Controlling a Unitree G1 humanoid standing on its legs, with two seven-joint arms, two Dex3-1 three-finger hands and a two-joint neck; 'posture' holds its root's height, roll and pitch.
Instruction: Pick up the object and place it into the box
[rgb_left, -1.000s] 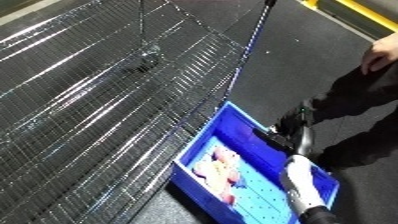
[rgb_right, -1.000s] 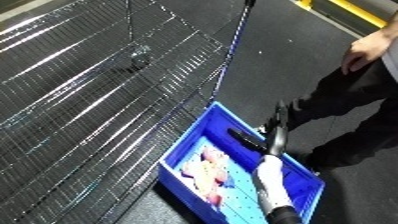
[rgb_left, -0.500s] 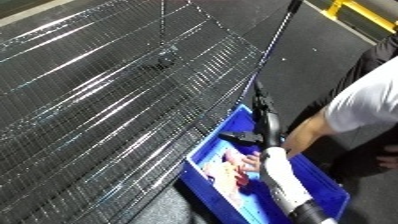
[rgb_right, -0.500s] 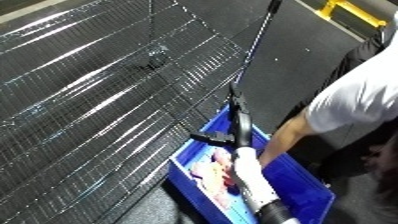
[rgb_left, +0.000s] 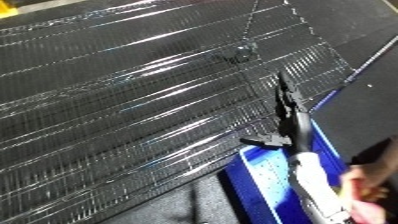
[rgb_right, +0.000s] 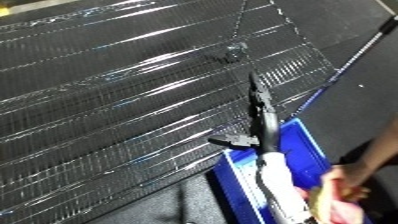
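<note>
A small grey object (rgb_left: 242, 50) lies on the black wire mesh surface (rgb_left: 124, 100), toward its far right. My right hand (rgb_left: 289, 119) reaches up from the lower right, fingers straight and thumb (rgb_left: 264, 141) spread to the left. It hovers over the mesh's near edge, well short of the object, and holds nothing. The blue bin (rgb_right: 233, 176) sits below the mesh edge at the lower right, under my white forearm (rgb_right: 277, 185). What is inside the bin is mostly hidden. My left hand does not show.
The wire mesh fills most of the view and slopes away to the upper left. A thin bluish pole (rgb_left: 366, 65) runs along the mesh's right edge. Dark floor (rgb_left: 373, 30) lies to the right of it.
The camera has swung toward the mesh. My right hand has lifted out of the blue bin and stretched forward over the mesh edge toward the small object.
</note>
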